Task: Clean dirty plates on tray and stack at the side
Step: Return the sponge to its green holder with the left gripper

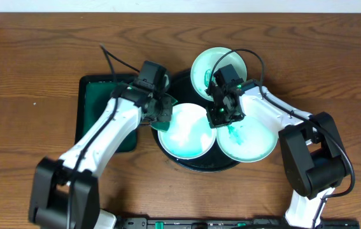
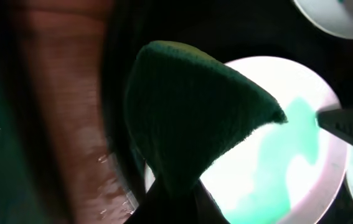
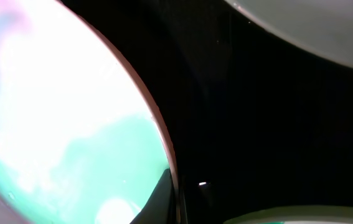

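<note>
1. Tray point(image 1: 199, 166): black, round, at the centre of the frame on the wooden table point(image 1: 34, 57). We count three plates on it.
2. Middle plate point(image 1: 186, 137): lower left of the tray, with an aqua film across it.
3. Top plate point(image 1: 204, 67): at the tray's upper edge, partly under the right arm.
4. Right plate point(image 1: 253, 140): lower right of the tray, with a teal smear near its left side.
5. Left claw point(image 1: 161, 119): clamped on a dark green sponge point(image 2: 195, 112), which sits over the middle plate's left edge.
6. Right claw point(image 1: 221, 114): closed, tips at the middle plate's right rim. We cannot tell whether it pinches that rim.
7. Green tray point(image 1: 94, 108): left of the tray, partly under the left arm.
</note>
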`<state>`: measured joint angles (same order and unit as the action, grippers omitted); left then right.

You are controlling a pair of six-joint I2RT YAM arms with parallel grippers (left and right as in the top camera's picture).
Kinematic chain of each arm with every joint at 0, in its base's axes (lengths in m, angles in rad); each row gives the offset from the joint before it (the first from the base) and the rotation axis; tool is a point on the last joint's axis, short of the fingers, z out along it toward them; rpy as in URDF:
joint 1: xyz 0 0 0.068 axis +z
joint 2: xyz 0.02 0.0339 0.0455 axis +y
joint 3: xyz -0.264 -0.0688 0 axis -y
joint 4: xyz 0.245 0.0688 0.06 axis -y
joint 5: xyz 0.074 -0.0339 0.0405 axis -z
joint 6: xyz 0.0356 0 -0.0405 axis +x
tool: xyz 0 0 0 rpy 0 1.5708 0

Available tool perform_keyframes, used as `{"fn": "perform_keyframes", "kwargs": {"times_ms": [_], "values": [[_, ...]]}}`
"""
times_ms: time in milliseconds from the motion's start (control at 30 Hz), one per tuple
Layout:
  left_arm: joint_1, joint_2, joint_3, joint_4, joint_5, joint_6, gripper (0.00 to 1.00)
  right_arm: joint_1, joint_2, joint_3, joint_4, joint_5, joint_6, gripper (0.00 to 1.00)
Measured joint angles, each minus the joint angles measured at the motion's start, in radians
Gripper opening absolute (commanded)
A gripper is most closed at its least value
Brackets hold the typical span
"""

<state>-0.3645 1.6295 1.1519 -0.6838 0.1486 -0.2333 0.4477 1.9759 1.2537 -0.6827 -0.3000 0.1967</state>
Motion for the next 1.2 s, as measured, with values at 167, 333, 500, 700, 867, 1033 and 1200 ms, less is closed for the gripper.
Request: {"fn": "perform_keyframes", "kwargs": {"times_ms": [167,333,500,700,867,1033,1200], "values": [[0.069,-0.02,0.0,-0.035,-0.103,-0.014,0.07,0.0,0.0,0.0,0.002,-0.007,0.0,0.01],[0.227,-0.018,0.0,-0.028,-0.148,-0.026,0.07,0.002,0.0,-0.001,0.013,-0.021,0.0,0.01],[0.369,-0.017,0.0,-0.021,-0.163,-0.026,0.07,0.001,0.0,-0.001,0.017,-0.023,-0.005,0.01],[0.449,0.05,0.0,0.003,-0.153,-0.024,0.07,0.001,0.0,-0.001,0.022,-0.023,-0.016,0.01],[0.457,0.169,0.0,0.014,-0.119,-0.023,0.09,0.001,0.0,-0.001,0.018,-0.023,-0.022,0.01],[0.456,0.198,0.0,0.019,-0.097,-0.015,0.66,0.001,0.0,-0.001,0.014,-0.023,-0.026,0.01],[0.456,0.198,0.0,0.019,-0.089,-0.011,0.78,0.001,0.0,-0.001,0.013,-0.023,-0.031,0.01]]}}
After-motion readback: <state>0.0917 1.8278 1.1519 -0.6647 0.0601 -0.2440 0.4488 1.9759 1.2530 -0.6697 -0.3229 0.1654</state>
